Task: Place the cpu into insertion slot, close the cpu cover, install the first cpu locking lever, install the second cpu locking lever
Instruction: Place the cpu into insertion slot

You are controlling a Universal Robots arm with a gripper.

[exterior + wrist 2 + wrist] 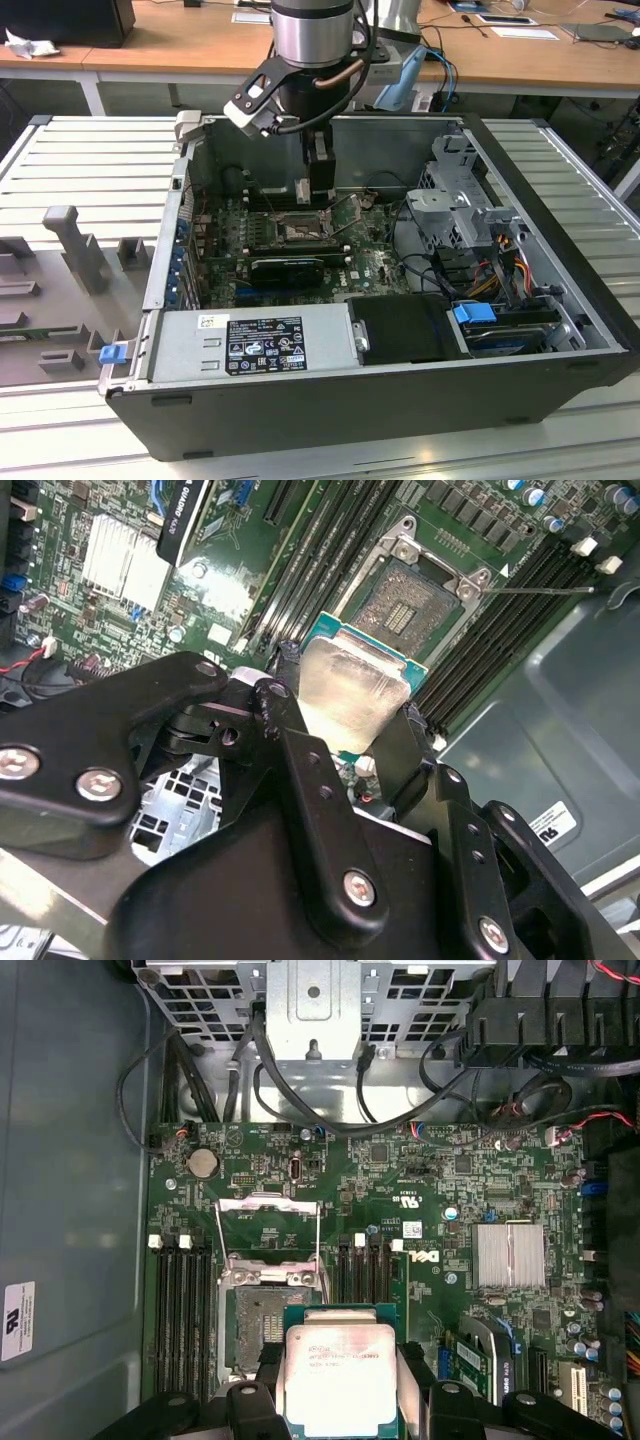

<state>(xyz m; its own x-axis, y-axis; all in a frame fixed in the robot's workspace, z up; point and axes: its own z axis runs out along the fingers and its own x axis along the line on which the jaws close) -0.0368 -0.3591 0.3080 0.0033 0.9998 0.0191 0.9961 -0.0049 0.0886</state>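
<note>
Saw an open case [400, 385] around the slot [250, 1325], with a green board [420, 1175] flat on its floor and the slot set in that board. Found the arm [312, 30] reaching down into the case from above the slot. Noted the gripper [316, 190] hanging just over the slot and clenched on the cpu [338, 1370], with black fingers [290, 710] pinching two opposite edges.

Made out the cover [268, 1205] standing raised off the slot, on the side of it away from the cpu, with the slot's dark centre left bare. Spotted a thin wire lever [545, 590] sticking out past one corner of the slot, seemingly unlatched.

Reckoned the cpu above the slot and apart from it, overlapping one edge of it in the first wrist view, so not yet seated.

Judged the first step, the placing, to be in hand, with cover and levers not yet dealt with. Judged that placing to call for squaring the cpu's edges to the slot's rim, centring it over the dark centre, keeping it level, and lowering softly without any sliding across the fine contacts.
</note>
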